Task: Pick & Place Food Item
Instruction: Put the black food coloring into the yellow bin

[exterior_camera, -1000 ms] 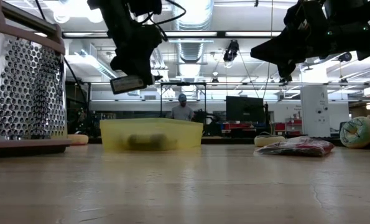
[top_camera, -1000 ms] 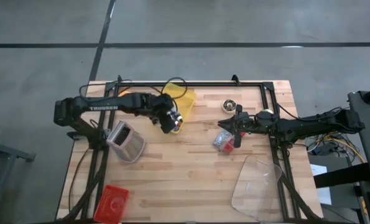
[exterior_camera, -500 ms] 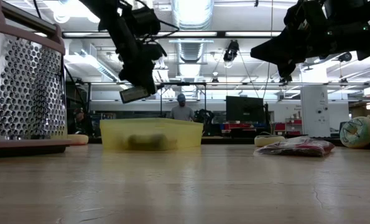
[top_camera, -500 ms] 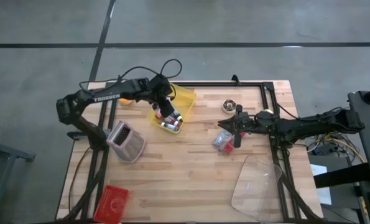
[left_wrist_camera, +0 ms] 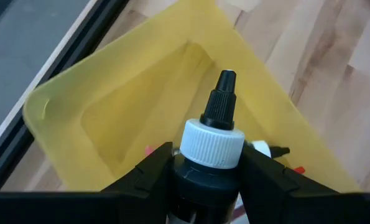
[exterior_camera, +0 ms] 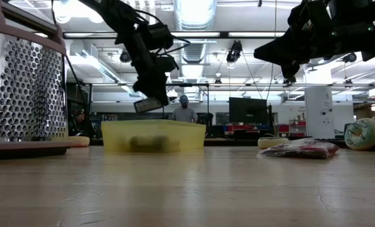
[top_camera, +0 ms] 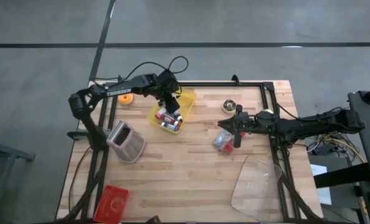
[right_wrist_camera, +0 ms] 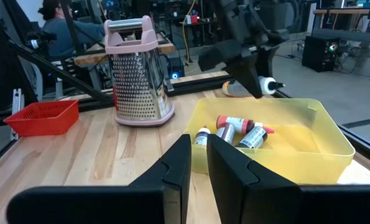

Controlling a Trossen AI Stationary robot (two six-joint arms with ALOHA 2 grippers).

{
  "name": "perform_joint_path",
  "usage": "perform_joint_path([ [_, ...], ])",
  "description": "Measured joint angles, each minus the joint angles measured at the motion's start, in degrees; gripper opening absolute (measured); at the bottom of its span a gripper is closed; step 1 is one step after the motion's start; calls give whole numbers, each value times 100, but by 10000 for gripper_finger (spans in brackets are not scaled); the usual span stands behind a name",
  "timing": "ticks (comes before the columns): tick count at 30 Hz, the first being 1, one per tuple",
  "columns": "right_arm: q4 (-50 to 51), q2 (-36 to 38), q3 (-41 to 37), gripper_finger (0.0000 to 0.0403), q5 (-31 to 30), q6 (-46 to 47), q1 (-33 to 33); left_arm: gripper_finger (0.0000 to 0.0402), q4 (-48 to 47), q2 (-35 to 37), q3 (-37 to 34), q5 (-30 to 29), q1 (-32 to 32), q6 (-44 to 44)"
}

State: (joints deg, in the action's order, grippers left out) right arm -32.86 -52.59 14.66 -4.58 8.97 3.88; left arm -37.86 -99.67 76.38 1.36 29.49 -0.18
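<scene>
At the left front of the table lies a red basket [top_camera: 111, 203], and behind it stands a metal grater [top_camera: 125, 141] with a pink top; in the low view the grater [exterior_camera: 24, 82] is cut off at the picture's left edge. An orange thing [top_camera: 126, 98] lies near the table's back left corner, too small to make out.

The left gripper [top_camera: 170, 106] hangs over the yellow bin [top_camera: 188, 99] at the back of the table, its fingers clamped on a bottle [left_wrist_camera: 212, 140] with a white collar and a black pointed cap. The bottle's body is hidden between the fingers, and the cap points sideways, toward the back of the table. Several small bottles [right_wrist_camera: 234, 132] with red and white parts lie on the bin's floor. In the low view the bin [exterior_camera: 153, 136] is cloudy and shows only a dark blur inside.

Further right, a small round thing [top_camera: 229, 106] sits near the back edge. The right gripper [top_camera: 237, 127] hovers well above a red and clear packet [top_camera: 221, 141] at mid-table; its fingers [right_wrist_camera: 176, 167] stand nearly together with nothing between them. A clear plastic sheet [top_camera: 255, 190] lies at the right front corner.
</scene>
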Motion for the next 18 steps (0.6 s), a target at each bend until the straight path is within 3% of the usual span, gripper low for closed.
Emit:
perform_joint_path([
  [12,0,0,0,47,0,0,0,151,-1373,-1379,1436,20,169,616],
  [18,0,1,0,47,0,0,2,151,-1473,-1780,1622,38,331,1202],
])
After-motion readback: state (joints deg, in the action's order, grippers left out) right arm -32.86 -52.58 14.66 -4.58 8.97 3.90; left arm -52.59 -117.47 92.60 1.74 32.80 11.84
